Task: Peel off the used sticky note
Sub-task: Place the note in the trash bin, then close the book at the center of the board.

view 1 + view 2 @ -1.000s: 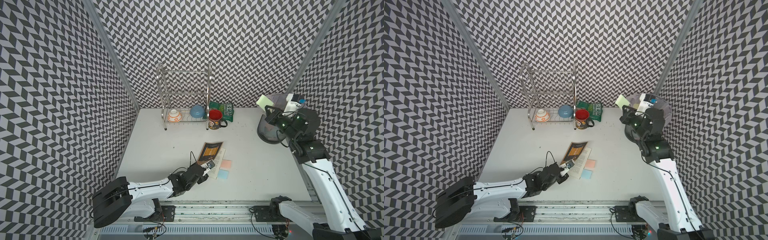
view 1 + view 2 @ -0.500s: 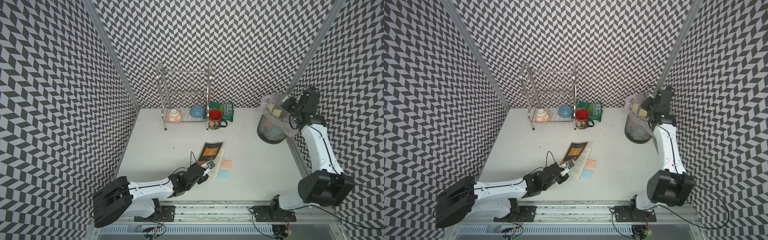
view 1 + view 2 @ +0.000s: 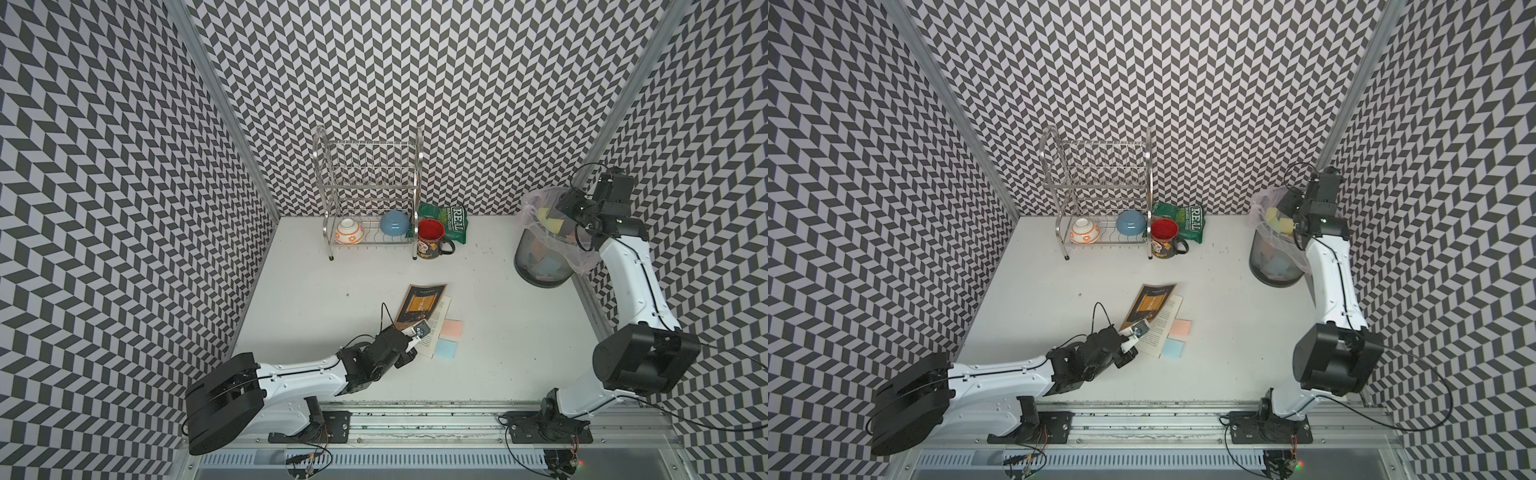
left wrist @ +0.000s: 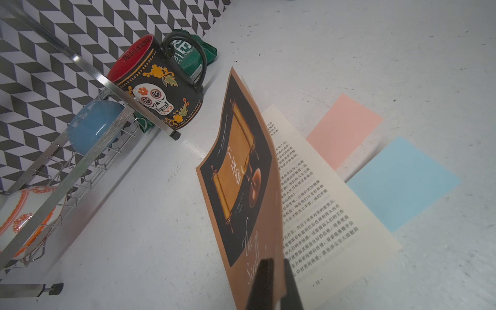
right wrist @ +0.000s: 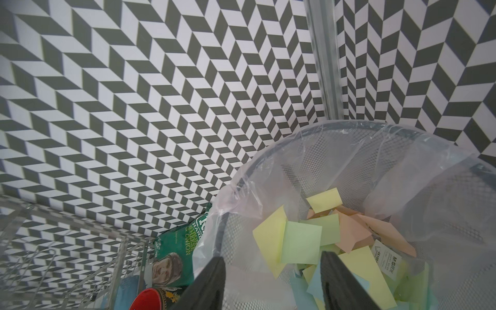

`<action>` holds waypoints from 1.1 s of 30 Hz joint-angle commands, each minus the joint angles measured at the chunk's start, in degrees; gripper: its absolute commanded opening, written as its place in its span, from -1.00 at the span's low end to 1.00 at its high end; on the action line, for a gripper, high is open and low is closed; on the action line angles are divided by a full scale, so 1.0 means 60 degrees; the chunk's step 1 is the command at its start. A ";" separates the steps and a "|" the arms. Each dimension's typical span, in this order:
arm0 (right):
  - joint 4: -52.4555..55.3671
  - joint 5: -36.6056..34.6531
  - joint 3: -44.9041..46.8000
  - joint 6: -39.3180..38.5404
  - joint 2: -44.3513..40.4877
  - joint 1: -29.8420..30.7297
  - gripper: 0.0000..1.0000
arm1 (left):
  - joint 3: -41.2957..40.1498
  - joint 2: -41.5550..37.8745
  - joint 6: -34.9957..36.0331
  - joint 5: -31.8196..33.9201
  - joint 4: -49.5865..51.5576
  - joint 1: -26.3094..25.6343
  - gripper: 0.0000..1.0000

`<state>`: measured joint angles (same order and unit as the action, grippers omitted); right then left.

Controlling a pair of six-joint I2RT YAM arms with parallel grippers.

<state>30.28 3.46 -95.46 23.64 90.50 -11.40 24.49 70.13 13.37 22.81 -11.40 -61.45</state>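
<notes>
A yellow-green sticky note (image 5: 295,244) sits in the mouth of the lined mesh bin (image 3: 528,257) (image 3: 1260,257), just beyond my right gripper (image 5: 271,261) (image 3: 561,210), which is open with nothing between its fingers. Several other notes lie in the bin. Near the table's front lies an open book (image 3: 419,305) (image 3: 1148,305). My left gripper (image 4: 276,284) (image 3: 417,334) is shut on its brown cover (image 4: 241,171) and holds it raised. A pink sticky note (image 4: 343,128) (image 3: 452,328) and a blue sticky note (image 4: 402,182) (image 3: 446,348) stick out from the page's edge.
A steel dish rack (image 3: 365,199) stands at the back with an orange-patterned bowl (image 3: 350,230) and a blue bowl (image 3: 394,222) in it. A black skull mug (image 3: 432,239) and a green chip bag (image 3: 451,220) stand beside it. Patterned walls close in on three sides.
My right arm swung to the far right side of the bin, and its gripper opened and let the yellow-green note go into the bin. The left arm has not moved.
</notes>
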 commanded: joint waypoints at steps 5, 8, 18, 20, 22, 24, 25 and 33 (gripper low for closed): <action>-0.1950 0.2589 0.2653 0.1423 -0.2979 0.1068 0.29 | 0.0239 -0.0104 -0.0089 -0.0033 0.0114 0.0061 -1.00; -0.2645 0.2647 0.4427 0.1965 -0.3779 0.2446 0.37 | 0.0254 -0.0040 -0.0093 -0.0085 0.0154 0.0061 -1.00; -0.5848 0.3148 0.9960 0.4042 -0.5104 0.6290 0.46 | 0.0664 0.0079 -0.0168 -0.1010 0.0949 0.0019 -0.83; -0.6436 0.3218 1.0664 0.4200 -0.5041 0.6660 0.55 | 0.0751 0.0024 -0.0006 -0.1494 0.1281 0.0017 -0.62; -0.7044 0.3340 1.1289 0.4250 -0.5102 0.6772 0.60 | 0.0814 -0.0071 0.0262 -0.1727 0.1520 0.0017 -0.29; -0.7602 0.3403 1.1885 0.4420 -0.5363 0.6790 0.67 | 0.0893 -0.0233 0.0493 -0.1854 0.1750 0.0030 -0.13; -0.7811 0.3397 1.2120 0.4527 -0.5504 0.6792 0.70 | 0.0993 -0.0332 0.0551 -0.1980 0.1899 0.0039 -0.12; -0.7966 0.3472 1.2446 0.4536 -0.5084 0.6914 0.72 | 0.1831 -0.0887 0.0728 -0.2488 0.3237 0.0329 -0.08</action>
<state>-12.36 23.79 -20.82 50.46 59.00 29.36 33.67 66.67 16.71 9.91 4.58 -60.64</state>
